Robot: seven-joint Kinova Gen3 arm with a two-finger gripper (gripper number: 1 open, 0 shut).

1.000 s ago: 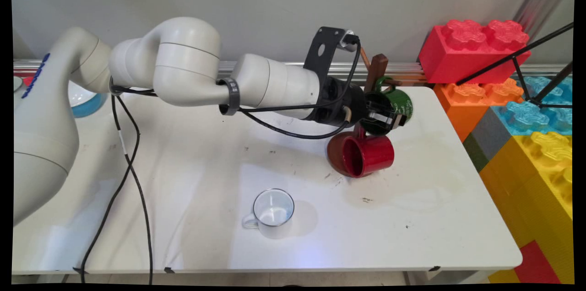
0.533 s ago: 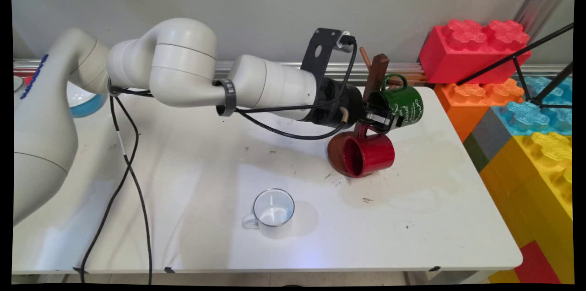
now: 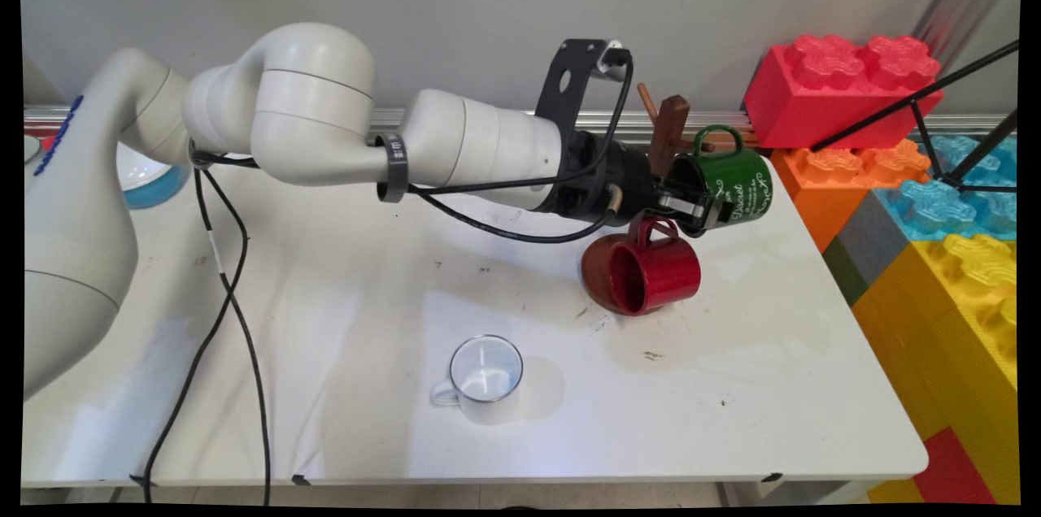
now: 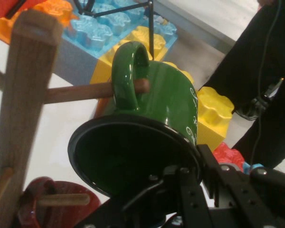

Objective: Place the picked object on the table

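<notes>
The green mug [image 3: 728, 185] hangs in the air at the table's far right, tipped on its side with its mouth toward the arm and white lettering on its wall. The gripper [image 3: 690, 206] has it by the rim, the fingers closed on the lower edge of the mouth, one inside and one outside the wall. In the hand view the mug's handle [image 4: 129, 76] loops over a wooden peg [image 4: 80, 92] of the mug tree [image 3: 668, 135], so the peg passes through the handle; whether the handle bears on the peg cannot be told.

Just below, a red mug [image 3: 648, 273] hangs on a lower peg of the same tree, its mouth facing the picture's left, with the tree's round brown base behind it.

Well apart, near the front middle of the white table [image 3: 366, 322], a white enamel mug [image 3: 485, 377] stands upright with its handle to the picture's left. Big toy bricks [image 3: 846, 82] in red, orange, blue and yellow are stacked past the table's right edge. A blue and white bowl [image 3: 150, 175] sits at the far left, behind the arm.
</notes>
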